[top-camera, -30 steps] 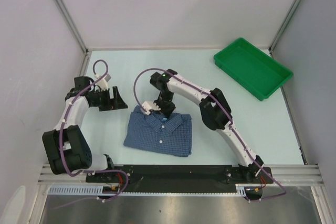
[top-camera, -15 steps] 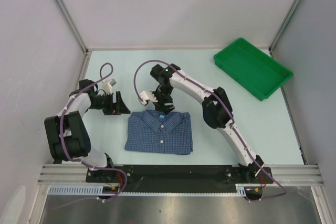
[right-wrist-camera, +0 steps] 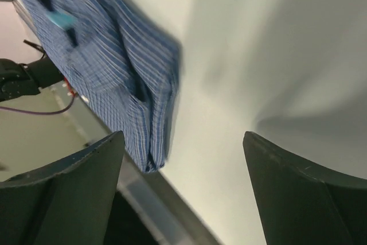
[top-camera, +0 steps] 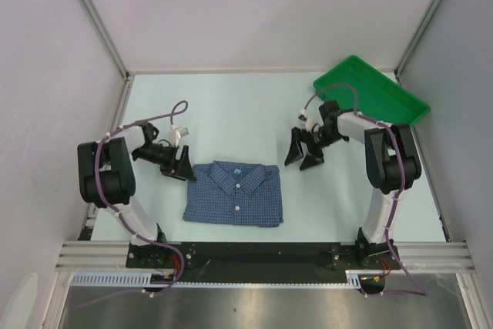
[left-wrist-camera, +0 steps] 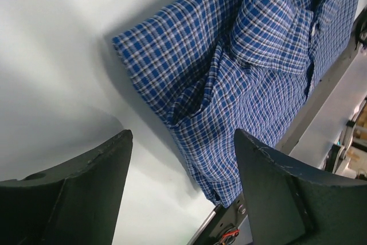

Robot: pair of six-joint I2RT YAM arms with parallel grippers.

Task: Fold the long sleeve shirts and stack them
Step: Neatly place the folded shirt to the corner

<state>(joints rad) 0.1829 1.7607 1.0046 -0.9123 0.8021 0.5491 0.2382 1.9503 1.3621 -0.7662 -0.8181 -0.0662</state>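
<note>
Blue shirt (top-camera: 235, 194) lies folded at 6 o'clock on the table (top-camera: 231, 105); left gripper (top-camera: 183, 164) at its 10 o'clock, right gripper (top-camera: 303, 158) at 2 o'clock, both spread wide, empty; I judge a low left sweep could snag the loose side pleat, undoing the fold

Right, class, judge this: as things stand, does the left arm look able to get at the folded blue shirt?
Probably yes. On the left arm the jaws stand open beside the shirt, near its far left corner, with one fingertip right at its edge.
</note>
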